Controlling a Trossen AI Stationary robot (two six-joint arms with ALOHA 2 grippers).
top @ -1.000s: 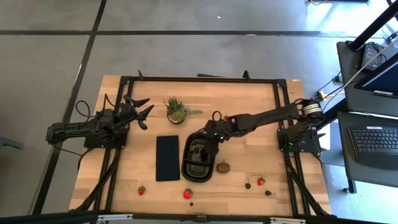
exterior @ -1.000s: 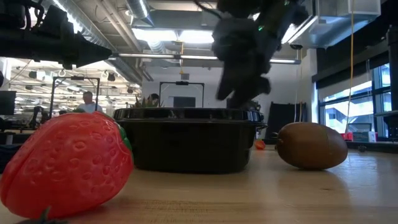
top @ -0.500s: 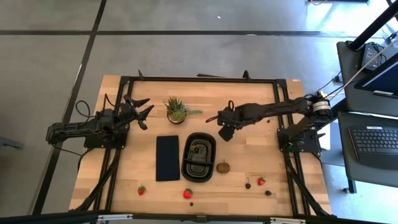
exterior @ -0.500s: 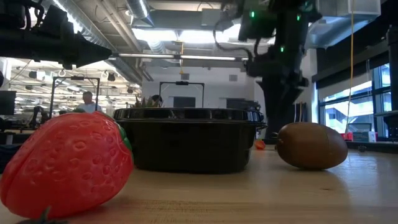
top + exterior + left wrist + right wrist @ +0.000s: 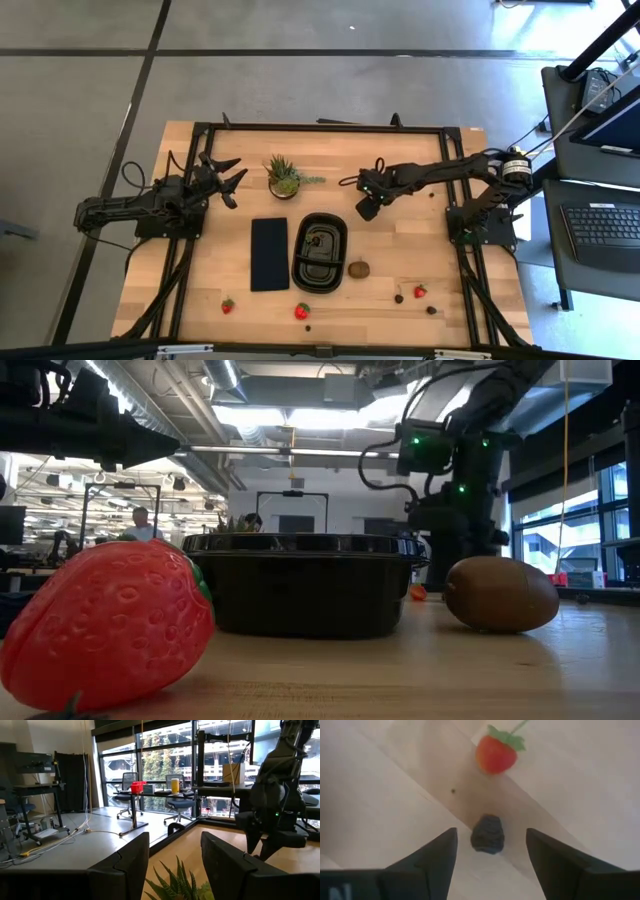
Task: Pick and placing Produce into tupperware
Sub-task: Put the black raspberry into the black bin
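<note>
Black and shallow, the tupperware [image 5: 319, 251] is seen near the middle of the wooden table [image 5: 400, 235], with a flat dark panel [image 5: 269, 254] just beside it and a small item lying inside it. The right gripper [image 5: 364, 208] is held low over a dark berry just past the container's far right corner, its fingers spread wide with the berry in view between them. In the right wrist view a strawberry [image 5: 495, 754] is seen on the wood beyond those fingers. A brown kiwi [image 5: 358, 268] is placed just beside the container's right side. Three strawberries [image 5: 302, 311] and more small produce are scattered along the near edge. The left gripper [image 5: 226, 174] is parked at the left, near the potted plant [image 5: 284, 177], its fingers apart and empty.
</note>
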